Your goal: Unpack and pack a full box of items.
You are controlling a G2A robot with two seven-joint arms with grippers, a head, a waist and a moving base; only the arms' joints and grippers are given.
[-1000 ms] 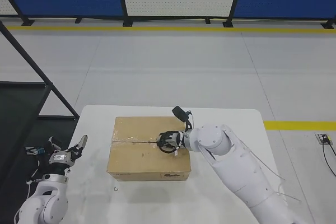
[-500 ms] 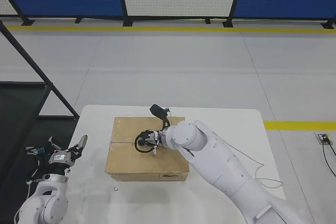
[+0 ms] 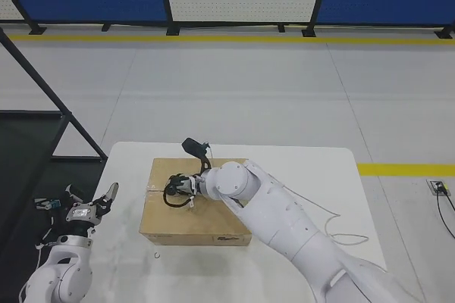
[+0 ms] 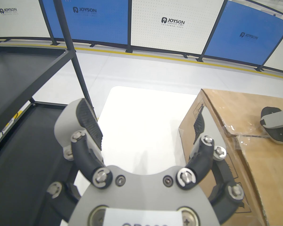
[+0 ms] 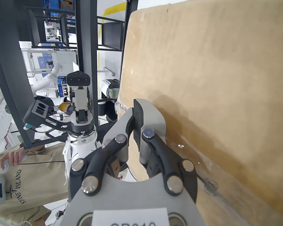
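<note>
On the table (image 3: pixel 311 174), box (image 3: pixel 183 224) lengthwise left-right

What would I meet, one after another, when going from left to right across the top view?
Black shelf → left gripper, fingers open → cardboard box → plug with cable on the floor. The right gripper lies over the box, so it is left out.

1 overhead view, 2 close wrist views, box (image 3: pixel 178 221) in all 3.
</note>
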